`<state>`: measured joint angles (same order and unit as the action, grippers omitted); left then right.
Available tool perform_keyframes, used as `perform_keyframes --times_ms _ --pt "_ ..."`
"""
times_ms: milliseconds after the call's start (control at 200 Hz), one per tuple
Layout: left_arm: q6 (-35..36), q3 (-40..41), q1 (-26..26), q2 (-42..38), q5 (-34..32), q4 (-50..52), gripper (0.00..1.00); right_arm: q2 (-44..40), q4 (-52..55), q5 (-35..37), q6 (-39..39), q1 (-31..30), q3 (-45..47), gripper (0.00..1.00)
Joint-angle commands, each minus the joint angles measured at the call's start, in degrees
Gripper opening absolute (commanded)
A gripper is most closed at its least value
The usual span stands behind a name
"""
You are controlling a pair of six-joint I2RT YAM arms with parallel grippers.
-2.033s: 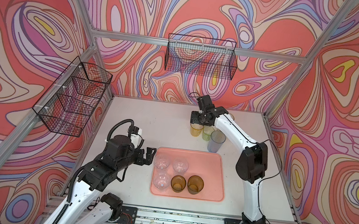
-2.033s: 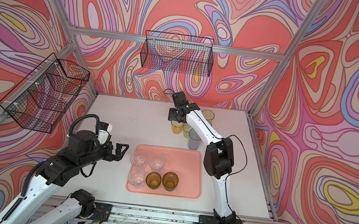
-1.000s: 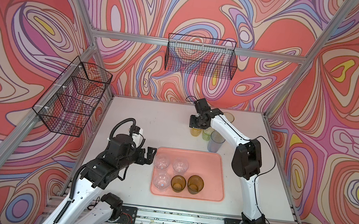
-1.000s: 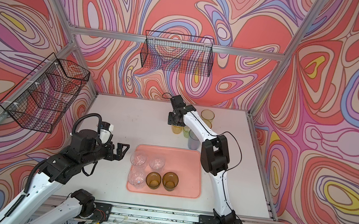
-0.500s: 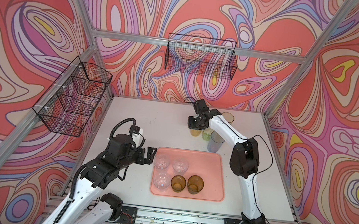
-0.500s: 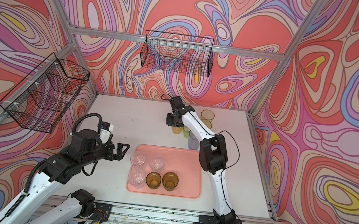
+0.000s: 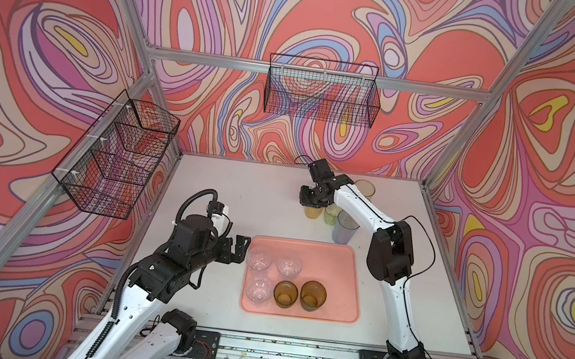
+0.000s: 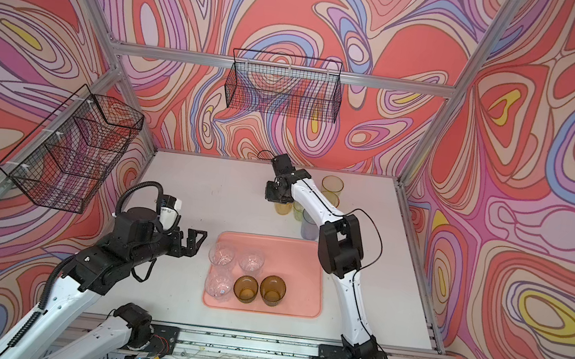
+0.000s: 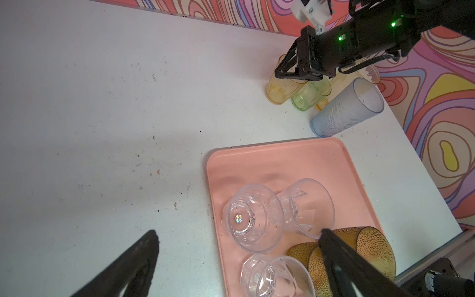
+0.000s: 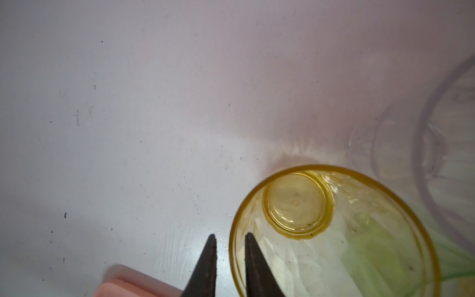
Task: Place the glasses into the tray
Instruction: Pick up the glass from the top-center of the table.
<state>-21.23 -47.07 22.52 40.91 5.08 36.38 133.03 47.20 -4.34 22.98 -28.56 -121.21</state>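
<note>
The salmon-pink tray (image 7: 340, 266) (image 8: 305, 262) holds three clear glasses (image 7: 259, 259) and two amber ones (image 7: 313, 296). Behind it on the table stand a yellow glass (image 7: 313, 212) (image 9: 279, 91), a green one (image 7: 330, 214) and a tall blue-grey one (image 7: 345, 227); a pale amber glass (image 7: 364, 188) stands further back. My right gripper (image 7: 311, 202) (image 10: 229, 237) is closed down on the yellow glass's (image 10: 334, 231) rim, one finger inside, one outside. My left gripper (image 7: 242, 248) (image 9: 239, 232) hangs wide open and empty by the tray's left edge.
Two black wire baskets hang on the walls, one at the left (image 7: 115, 154) and one at the back (image 7: 322, 90). The right arm's elbow (image 7: 389, 254) is just to the right of the tray. The green glass touches the yellow one.
My right gripper has dropped onto the yellow glass's rim and its jaws have narrowed around the wall. The left arm and the glasses in the tray have not moved.
</note>
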Motion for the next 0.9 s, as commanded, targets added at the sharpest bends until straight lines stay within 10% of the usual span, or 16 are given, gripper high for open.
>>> perform_keyframes --times_ms 0,896 --pt "0.39 0.09 -0.22 -0.3 -0.75 0.24 1.0 1.53 0.09 -0.5 -0.86 0.25 -1.75 0.2" --pt "0.14 0.31 -0.23 -0.65 -1.73 0.01 1.0 0.06 -0.76 -2.31 -2.72 0.17 -0.81 0.0"
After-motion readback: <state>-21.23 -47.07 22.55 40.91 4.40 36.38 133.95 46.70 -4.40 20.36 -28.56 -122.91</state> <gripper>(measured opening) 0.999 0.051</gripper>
